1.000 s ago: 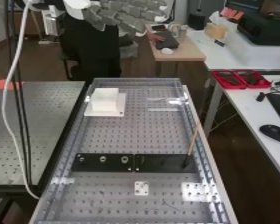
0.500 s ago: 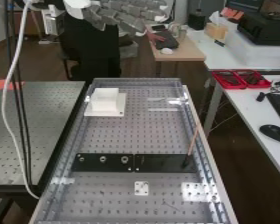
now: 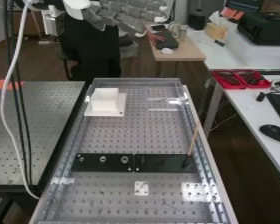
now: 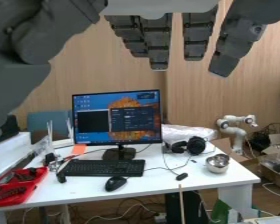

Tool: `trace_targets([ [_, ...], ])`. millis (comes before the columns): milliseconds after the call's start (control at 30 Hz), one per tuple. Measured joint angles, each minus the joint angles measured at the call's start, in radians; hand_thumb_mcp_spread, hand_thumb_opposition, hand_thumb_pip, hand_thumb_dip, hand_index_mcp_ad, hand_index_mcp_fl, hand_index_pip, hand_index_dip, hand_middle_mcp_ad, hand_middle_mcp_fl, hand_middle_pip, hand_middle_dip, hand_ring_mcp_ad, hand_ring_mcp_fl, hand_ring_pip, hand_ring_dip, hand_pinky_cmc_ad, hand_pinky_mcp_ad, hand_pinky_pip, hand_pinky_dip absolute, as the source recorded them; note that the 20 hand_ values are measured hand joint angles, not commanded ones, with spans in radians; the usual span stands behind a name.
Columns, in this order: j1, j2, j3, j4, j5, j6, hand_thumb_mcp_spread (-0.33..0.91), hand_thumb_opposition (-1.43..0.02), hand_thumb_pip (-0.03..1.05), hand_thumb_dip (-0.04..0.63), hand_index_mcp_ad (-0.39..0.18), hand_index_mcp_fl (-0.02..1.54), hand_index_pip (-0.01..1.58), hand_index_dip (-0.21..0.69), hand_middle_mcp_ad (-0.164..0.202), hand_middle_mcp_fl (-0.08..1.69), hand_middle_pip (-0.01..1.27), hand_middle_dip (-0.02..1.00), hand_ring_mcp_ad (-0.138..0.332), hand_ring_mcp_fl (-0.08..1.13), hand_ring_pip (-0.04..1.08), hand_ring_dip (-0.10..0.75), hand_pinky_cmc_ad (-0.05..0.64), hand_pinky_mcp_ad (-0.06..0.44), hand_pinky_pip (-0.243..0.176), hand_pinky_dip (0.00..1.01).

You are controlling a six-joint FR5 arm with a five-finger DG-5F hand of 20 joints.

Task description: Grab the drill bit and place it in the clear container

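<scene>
Hand is hanging open with straight fingers, well apart from the thin stick, which is standing slightly tilted at the black plate.

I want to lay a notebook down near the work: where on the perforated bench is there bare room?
The largest bare patch of the bench lies between the white block and the black strip. A smaller one borders the small white plate on its left in the high view. It is crowded along the strip, where a thin stick rises.

The hand hangs high, fingers nearly straight.
</scene>
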Motion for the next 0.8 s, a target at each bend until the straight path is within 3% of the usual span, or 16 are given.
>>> trace_targets([
  [800,-0.004,-0.001,-0.003,0.007,-0.003,0.010,0.11,-0.69,0.23,0.012,0.138,0.02,0.08,-0.003,0.141,0.08,0.16,0.02,0.232,0.01,0.11,-0.103,0.412,0.278,-0.096,0.27],
])
